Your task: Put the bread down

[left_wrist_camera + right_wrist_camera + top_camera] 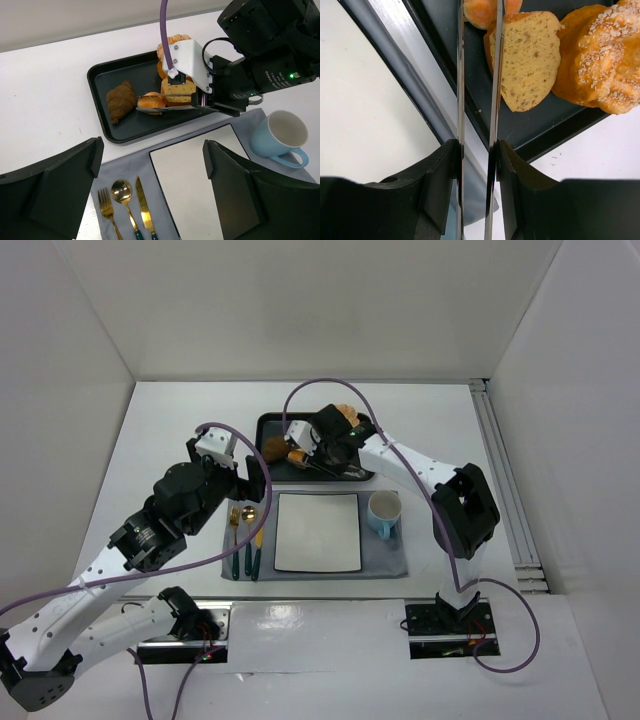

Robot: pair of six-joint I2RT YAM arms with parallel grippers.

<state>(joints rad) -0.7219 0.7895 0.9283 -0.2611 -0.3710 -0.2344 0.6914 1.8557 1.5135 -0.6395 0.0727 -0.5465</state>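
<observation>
Nearest the counter's near edge, at its middle, a grey cloth mat point(390, 562) carries gold cutlery with dark green handles point(247, 540) on its left, a white square plate point(317, 532) at centre, and a pale blue ceramic cup point(385, 512) on its right. The left gripper point(152, 144) hangs over the mat's left part, fingers spread wide, nothing between them. Beyond the mat, toward the far edge, sits a black rectangular tray point(140, 80). In it lie a dark brown ridged pastry point(120, 101), then the small round golden-orange bun point(151, 100), a flat pale bread slice point(527, 55), and a large orange seeded pastry point(602, 55) farthest back. The right gripper point(142, 108) has thin metal blades drawn close, with the bun at their tips; whether they pinch it, cannot tell.
</observation>
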